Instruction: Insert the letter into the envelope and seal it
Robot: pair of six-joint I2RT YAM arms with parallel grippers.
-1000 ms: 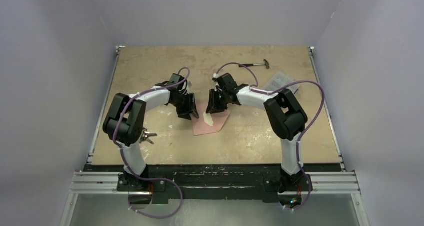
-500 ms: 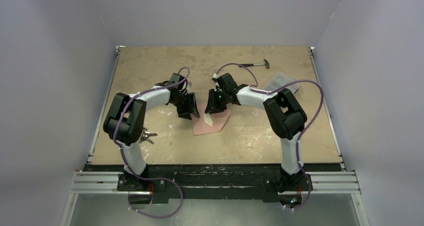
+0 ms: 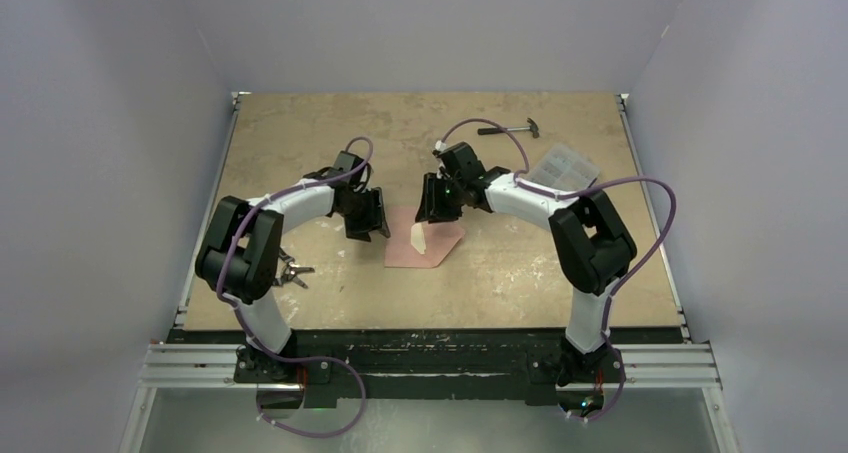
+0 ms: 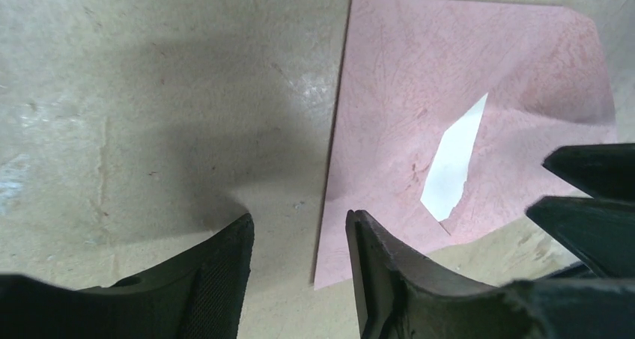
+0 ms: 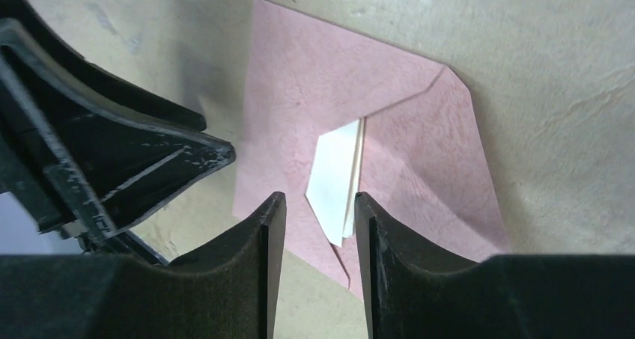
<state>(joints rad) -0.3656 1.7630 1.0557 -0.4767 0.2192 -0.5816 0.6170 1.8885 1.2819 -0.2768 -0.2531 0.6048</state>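
The left arm (image 3: pixel 300 199) and the right arm (image 3: pixel 520 196) are alike: glossy white tubular links joined by chunky black joint housings. A purple cable (image 3: pixel 662 218) loops loosely along each one, from base to wrist. The left gripper (image 4: pixel 299 230) and the right gripper (image 5: pixel 320 208) carry matte black, wedge-shaped fingers. One left finger's inner pad (image 4: pixel 217 279) is finely cross-hatched, and the right wrist view shows pale scuffs on that gripper's edges.

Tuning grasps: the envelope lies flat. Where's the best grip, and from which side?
Likely the pink flap beside the white strip on the envelope: it seems to lift a little, while the rest lies flat on the table. Come from above with the right gripper, open above it.
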